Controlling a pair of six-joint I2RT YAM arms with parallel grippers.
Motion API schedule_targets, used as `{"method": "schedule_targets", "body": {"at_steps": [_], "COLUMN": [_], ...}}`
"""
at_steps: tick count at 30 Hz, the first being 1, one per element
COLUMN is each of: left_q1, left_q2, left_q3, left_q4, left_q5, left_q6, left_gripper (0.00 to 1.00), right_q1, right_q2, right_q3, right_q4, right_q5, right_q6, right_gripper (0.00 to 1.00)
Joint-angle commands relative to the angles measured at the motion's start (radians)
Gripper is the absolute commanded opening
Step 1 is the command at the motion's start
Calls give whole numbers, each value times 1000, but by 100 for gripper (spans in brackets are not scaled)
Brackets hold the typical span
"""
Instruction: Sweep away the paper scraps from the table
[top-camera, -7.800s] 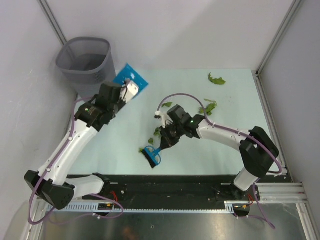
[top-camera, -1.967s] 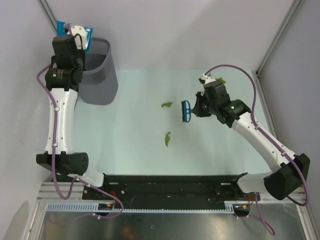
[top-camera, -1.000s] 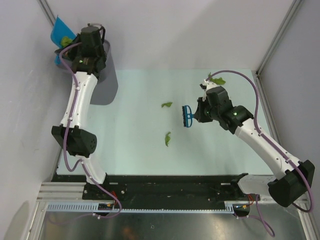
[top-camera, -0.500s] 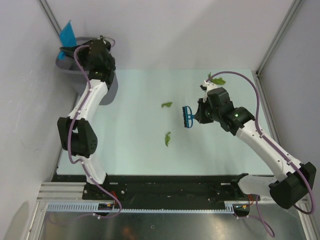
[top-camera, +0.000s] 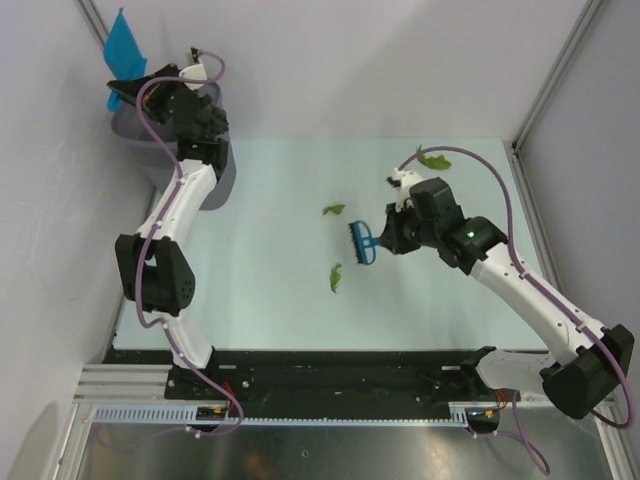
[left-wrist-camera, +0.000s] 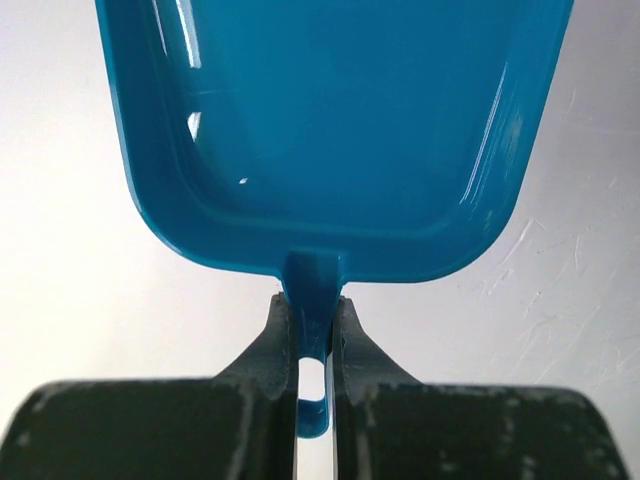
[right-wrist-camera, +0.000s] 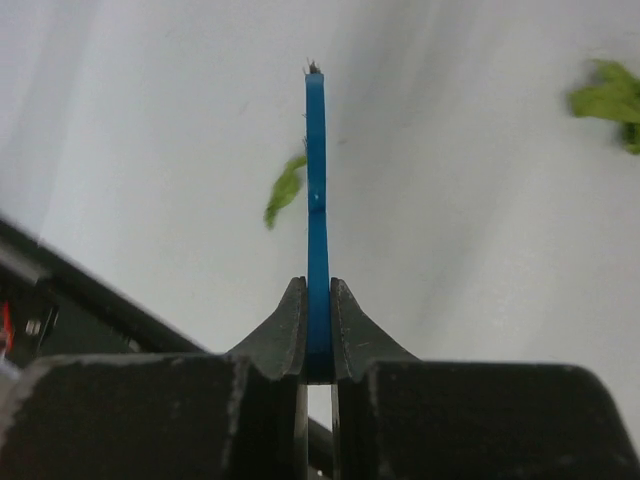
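Observation:
My left gripper (top-camera: 148, 88) is shut on the handle of the blue dustpan (top-camera: 123, 48) and holds it tipped up above the grey mesh wastebasket (top-camera: 126, 126). In the left wrist view the dustpan (left-wrist-camera: 330, 130) holds no scraps and my gripper (left-wrist-camera: 314, 330) clamps its handle. My right gripper (top-camera: 386, 238) is shut on the blue brush (top-camera: 360, 243), held above the table (top-camera: 270, 210). Three green paper scraps lie on the table: one (top-camera: 334, 209) left of the brush, one (top-camera: 335, 277) nearer, one (top-camera: 433, 160) at the far right. In the right wrist view my gripper (right-wrist-camera: 317, 340) grips the brush (right-wrist-camera: 317, 200), with scraps (right-wrist-camera: 285, 188) (right-wrist-camera: 610, 100) beyond.
The wastebasket stands off the table's far left corner, mostly hidden behind my left arm. Metal posts rise at the far corners. The black base rail (top-camera: 330, 370) runs along the near edge.
My left arm has swung the dustpan over the wastebasket and tipped it upright; the scraps seen in it a second ago no longer show. My right gripper has carried the brush right and farther away.

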Motion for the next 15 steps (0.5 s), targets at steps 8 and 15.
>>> {"method": "schedule_targets", "body": {"at_steps": [8,15], "left_q1": [-176,-250], "left_q2": [-254,-371], "left_q3": [103,-49], "left_q4": [-816,-935], "left_q5": [88,145], "left_q6": [-511,-683], "left_gripper": [0,0], "right_q1": [216,26], "right_q2": [228,413], "right_q3": [5,5], "right_q4": [126,165], "right_q5": [-365,-342], "right_q6": [-110,-36], "right_gripper": [0,0]}}
